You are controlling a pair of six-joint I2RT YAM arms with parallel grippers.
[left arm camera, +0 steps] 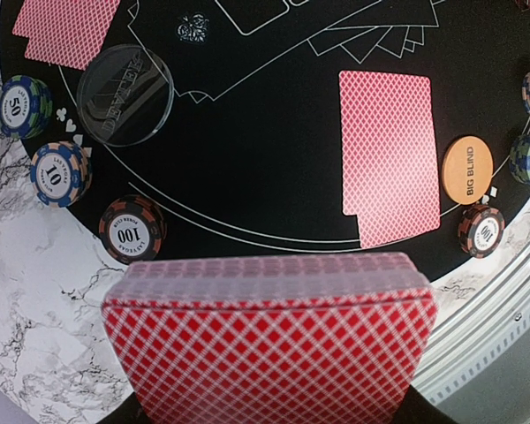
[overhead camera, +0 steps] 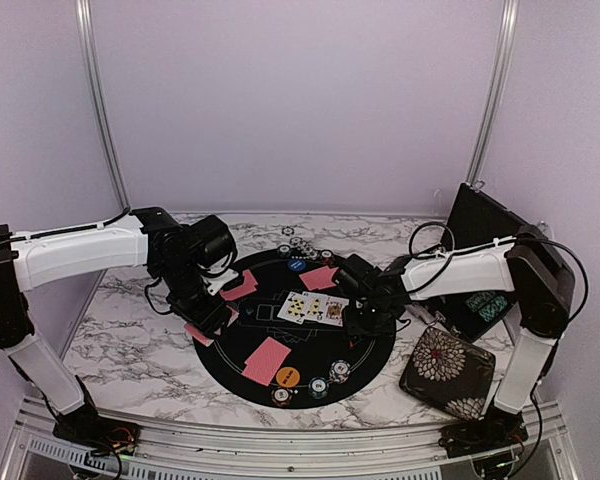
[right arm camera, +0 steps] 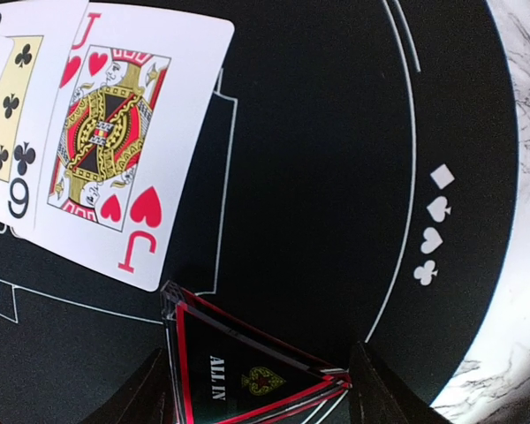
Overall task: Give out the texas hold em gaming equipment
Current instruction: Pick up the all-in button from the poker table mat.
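Right claw gripping "ALL IN" triangle, left claw holding deck, "BIG BLIND" disc

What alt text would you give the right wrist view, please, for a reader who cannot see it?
The right pincer grips a red-edged black triangle marked ALL IN over a black mat. At upper left lie two face-up cards, the jack of hearts and six of clubs; marble table shows at the right edge.
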